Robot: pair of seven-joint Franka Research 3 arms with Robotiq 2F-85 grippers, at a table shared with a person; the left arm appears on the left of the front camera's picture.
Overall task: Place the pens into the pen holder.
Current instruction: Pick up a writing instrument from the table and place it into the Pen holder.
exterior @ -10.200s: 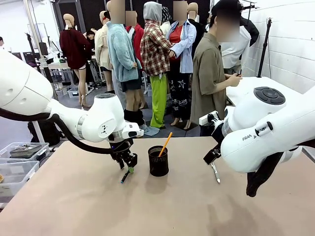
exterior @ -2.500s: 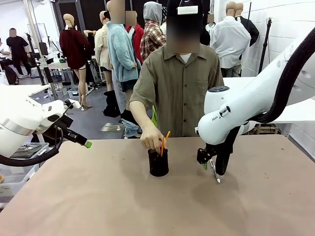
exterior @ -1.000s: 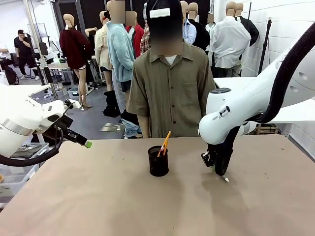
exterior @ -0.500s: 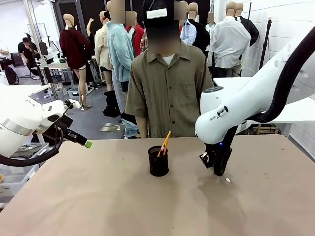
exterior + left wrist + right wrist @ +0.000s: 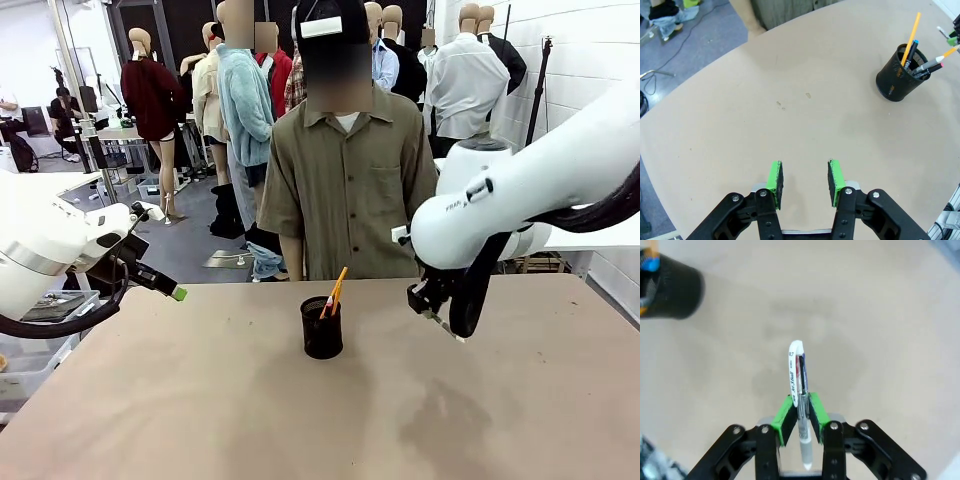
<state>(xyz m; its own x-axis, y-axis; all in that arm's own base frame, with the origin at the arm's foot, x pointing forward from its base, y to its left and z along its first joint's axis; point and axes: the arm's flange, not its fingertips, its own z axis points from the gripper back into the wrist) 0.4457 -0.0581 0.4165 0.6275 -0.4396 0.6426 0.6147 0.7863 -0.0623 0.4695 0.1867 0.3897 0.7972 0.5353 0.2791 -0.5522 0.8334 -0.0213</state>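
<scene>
Black mesh is forming the pen holder (image 5: 322, 330), which is standing mid-table (image 5: 200, 420) in front of the person (image 5: 345, 190), an orange-yellow pen (image 5: 337, 288) sticking out of it; the right gripper (image 5: 432, 312) is hovering near it, above the tabletop. Seen from the left wrist, the left gripper (image 5: 805, 182) is hanging half open, holding nothing. Seen from the right wrist, the jaws are clamping a silver-grey pen (image 5: 798, 375) that is pointing along the fingers.

Robotics laboratory, open-plan hall: white robot arm (image 5: 520, 200) stationed at a plain brown surface (image 5: 200, 410); other work tables (image 5: 115, 133) and grey flooring (image 5: 200, 250) behind.
</scene>
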